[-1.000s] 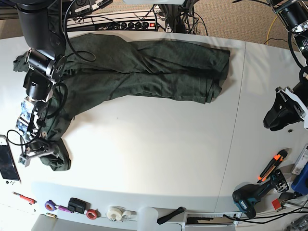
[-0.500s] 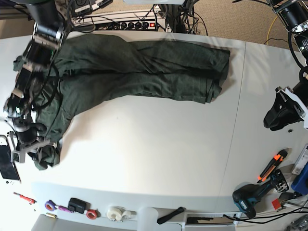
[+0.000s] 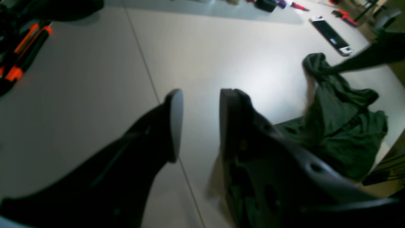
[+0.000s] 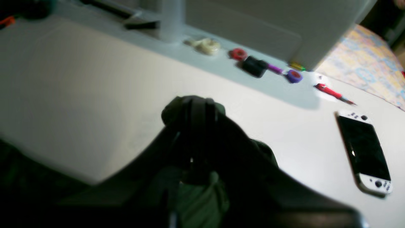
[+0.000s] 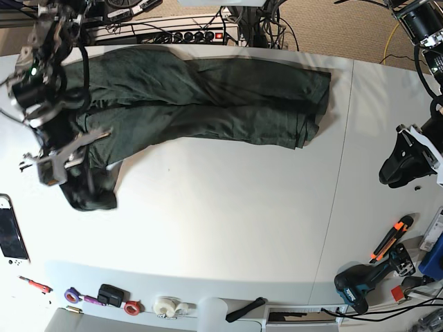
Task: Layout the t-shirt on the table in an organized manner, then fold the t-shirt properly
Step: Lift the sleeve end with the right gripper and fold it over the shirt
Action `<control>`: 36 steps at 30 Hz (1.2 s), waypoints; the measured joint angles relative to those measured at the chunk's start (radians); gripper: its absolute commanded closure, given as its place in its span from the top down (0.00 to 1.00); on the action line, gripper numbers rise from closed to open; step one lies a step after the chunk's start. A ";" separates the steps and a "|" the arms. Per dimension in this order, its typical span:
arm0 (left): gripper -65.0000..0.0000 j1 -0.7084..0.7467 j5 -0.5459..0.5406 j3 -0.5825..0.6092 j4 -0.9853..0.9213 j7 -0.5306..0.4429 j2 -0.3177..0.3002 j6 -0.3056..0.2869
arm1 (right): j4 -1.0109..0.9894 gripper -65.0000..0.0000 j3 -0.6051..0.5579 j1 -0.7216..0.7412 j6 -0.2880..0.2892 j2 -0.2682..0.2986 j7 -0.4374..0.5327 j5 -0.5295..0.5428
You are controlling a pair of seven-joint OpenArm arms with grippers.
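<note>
The dark green t-shirt (image 5: pixel 208 104) lies stretched across the back of the white table (image 5: pixel 228 207), bunched and wrinkled. Its left end hangs off the surface from my right gripper (image 5: pixel 61 162), which is shut on the fabric. In the right wrist view the closed fingers (image 4: pixel 193 109) pinch green cloth (image 4: pixel 197 193) above the tabletop. My left gripper (image 5: pixel 408 164) hovers at the table's right edge, apart from the shirt. The left wrist view shows this gripper (image 3: pixel 199 98) open, nothing between its fingers, with the t-shirt (image 3: pixel 341 126) far off.
A handheld game console (image 5: pixel 10 236) lies at the front left edge. Tape rolls (image 5: pixel 131 307), a red screwdriver (image 5: pixel 33 283) and a small black box (image 5: pixel 109 294) line the front ledge. A drill (image 5: pixel 360 285) and an orange-black tool (image 5: pixel 392 238) sit front right.
My right arm has risen and swung from the front left edge back toward the middle left, carrying the shirt's end up off the table. The left arm has stayed still.
</note>
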 measured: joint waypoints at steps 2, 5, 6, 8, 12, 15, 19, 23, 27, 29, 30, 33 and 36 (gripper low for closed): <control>0.32 0.000 0.000 0.000 0.000 0.000 0.000 0.000 | 0.056 0.00 0.000 -0.039 0.034 0.002 -0.011 0.041; 0.32 0.000 0.000 0.000 0.000 0.000 0.000 0.000 | 0.060 0.00 -0.001 -0.089 0.056 0.002 -0.019 0.072; 0.32 0.000 0.001 0.000 0.000 0.000 0.000 0.000 | 0.056 0.00 -0.001 -0.102 0.055 0.002 -0.023 0.061; 0.32 0.000 0.000 0.000 0.000 -0.001 0.004 0.000 | 0.055 0.00 -0.001 -0.109 0.056 -0.001 -0.032 0.069; 0.32 0.015 0.004 0.000 0.000 0.000 0.018 0.000 | 0.055 0.00 -0.001 -0.103 -0.011 -0.035 0.006 -0.016; 0.32 0.026 0.007 0.000 0.000 0.000 0.032 0.000 | 0.055 0.00 -0.001 -0.071 -0.095 -0.037 0.049 -0.134; 0.32 0.034 0.007 0.000 0.000 0.000 0.051 0.000 | 0.055 0.00 0.001 -0.014 -0.178 -0.037 0.055 -0.254; 0.32 0.034 0.008 0.000 0.000 0.000 0.053 0.000 | 0.055 0.00 0.002 0.004 -0.264 -0.061 0.053 -0.377; 0.32 0.034 0.007 0.000 0.000 0.000 0.053 0.000 | 0.055 0.00 0.023 0.003 -0.313 -0.112 0.000 -0.483; 0.32 0.035 0.008 0.000 0.000 0.000 0.053 0.000 | 0.055 0.00 0.068 0.003 -0.313 -0.134 0.000 -0.493; 0.32 0.035 0.008 0.000 0.000 0.000 0.053 0.000 | 0.055 0.00 0.095 0.003 -0.312 -0.136 -0.002 -0.493; 0.32 0.042 0.007 0.000 0.000 -0.001 0.053 0.000 | 0.001 0.00 0.176 0.007 -0.315 -0.132 0.029 -0.487; 0.32 0.072 0.007 0.000 0.000 0.000 0.053 0.000 | -0.134 0.00 0.240 0.031 -0.287 -0.127 0.009 -0.419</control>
